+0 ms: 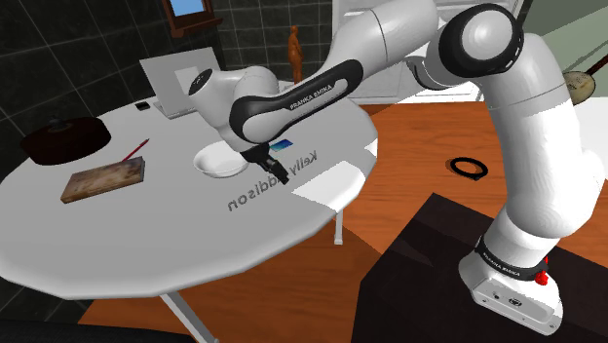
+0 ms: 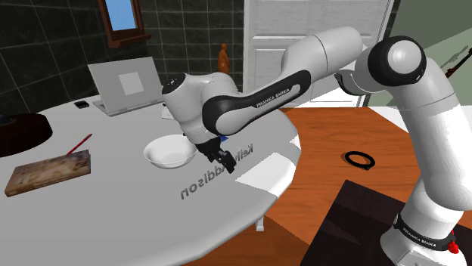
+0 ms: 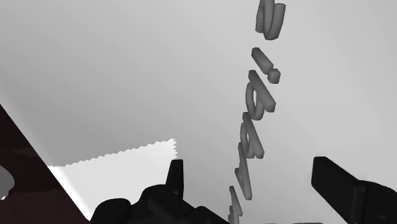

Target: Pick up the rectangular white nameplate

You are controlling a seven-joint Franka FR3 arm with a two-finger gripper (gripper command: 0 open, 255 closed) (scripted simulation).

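The white nameplate (image 1: 255, 197), raised grey lettering face up, lies flat on the round table (image 1: 117, 244) directly beneath the black gripper (image 1: 276, 175). Its long axis runs through the gap between the spread, empty fingers (image 3: 175, 175), which straddle mid-name.

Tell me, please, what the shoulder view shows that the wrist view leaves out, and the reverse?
The shoulder view adds the white bowl beside the hand, the brown board, the laptop and the black ring on the floor. The wrist view adds a close look at the hand's two fingers, standing apart with nothing clasped. Both share the nameplate, its raised grey letters lying on the white table.
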